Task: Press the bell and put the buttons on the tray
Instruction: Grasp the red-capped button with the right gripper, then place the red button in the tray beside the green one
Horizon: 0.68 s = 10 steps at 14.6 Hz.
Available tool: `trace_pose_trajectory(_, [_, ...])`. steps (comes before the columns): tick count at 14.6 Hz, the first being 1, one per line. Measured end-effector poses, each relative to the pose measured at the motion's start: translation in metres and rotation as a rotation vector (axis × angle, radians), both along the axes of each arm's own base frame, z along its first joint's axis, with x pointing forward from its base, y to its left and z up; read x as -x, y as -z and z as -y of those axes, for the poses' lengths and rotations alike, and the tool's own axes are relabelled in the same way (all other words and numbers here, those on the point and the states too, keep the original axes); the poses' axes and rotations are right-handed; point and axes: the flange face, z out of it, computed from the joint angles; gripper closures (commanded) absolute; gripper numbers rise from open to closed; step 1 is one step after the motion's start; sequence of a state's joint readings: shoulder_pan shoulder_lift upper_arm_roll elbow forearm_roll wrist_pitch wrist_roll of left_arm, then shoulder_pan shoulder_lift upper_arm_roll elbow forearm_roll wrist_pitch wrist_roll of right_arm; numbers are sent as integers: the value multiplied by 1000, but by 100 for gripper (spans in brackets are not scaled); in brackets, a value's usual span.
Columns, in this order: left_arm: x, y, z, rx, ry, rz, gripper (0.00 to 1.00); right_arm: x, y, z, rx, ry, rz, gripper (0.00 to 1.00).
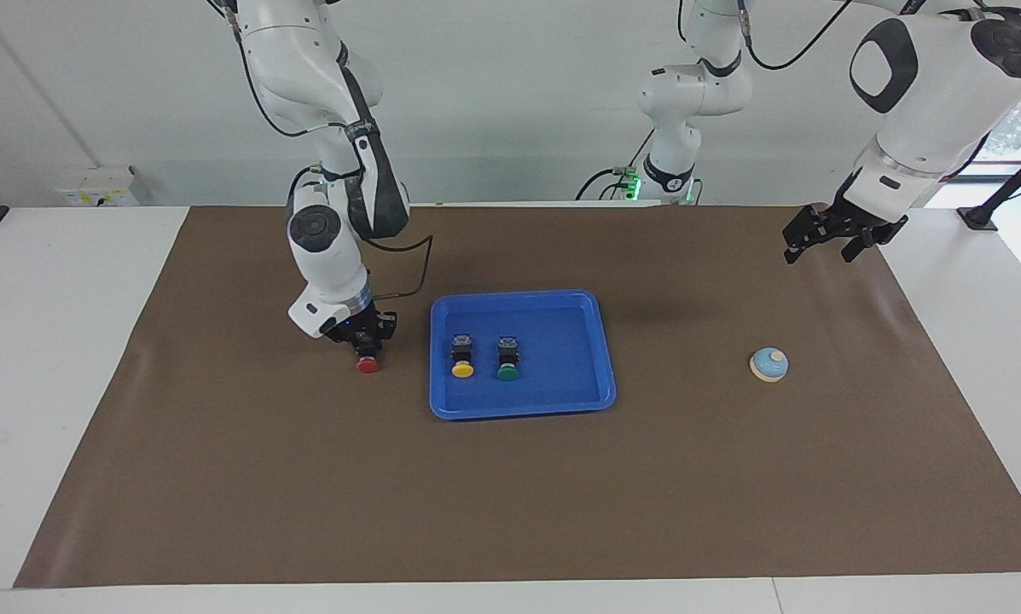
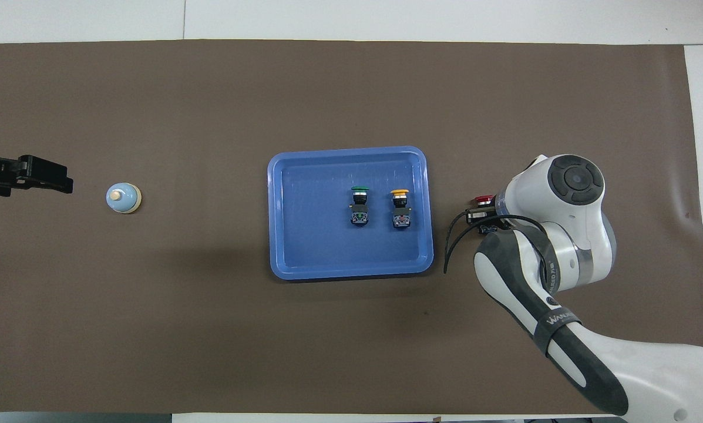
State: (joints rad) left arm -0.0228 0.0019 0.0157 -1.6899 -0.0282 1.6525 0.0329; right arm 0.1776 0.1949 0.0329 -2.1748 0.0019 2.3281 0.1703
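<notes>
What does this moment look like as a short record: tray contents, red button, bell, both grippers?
tray: blue; holds yellow button and green button, side by side
red button: on the brown mat, beside the tray toward the right arm's end
right gripper: shut on the red button's black body
bell: on the mat, toward the left arm's end
left gripper: open, waiting in the air
</notes>
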Motion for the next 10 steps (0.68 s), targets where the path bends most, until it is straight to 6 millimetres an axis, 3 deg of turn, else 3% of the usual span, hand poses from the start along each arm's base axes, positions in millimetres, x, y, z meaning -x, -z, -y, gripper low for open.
trace_pose_trajectory(2, [0,0,0,0,0,0,0,-10,-16,-6,-4,-6,15,100])
trace_pose_trajectory(4, [0,0,0,0,0,0,0,-23,-50,-33,-10,-37,15,100])
trace_pose_trajectory(7, [0,0,0,0,0,0,0,-24,-94,-112,-21,-40,37,100])
trace_pose_trajectory(10, [0,0,0,0,0,0,0,-11,-109,-193,-28,-47,42,100])
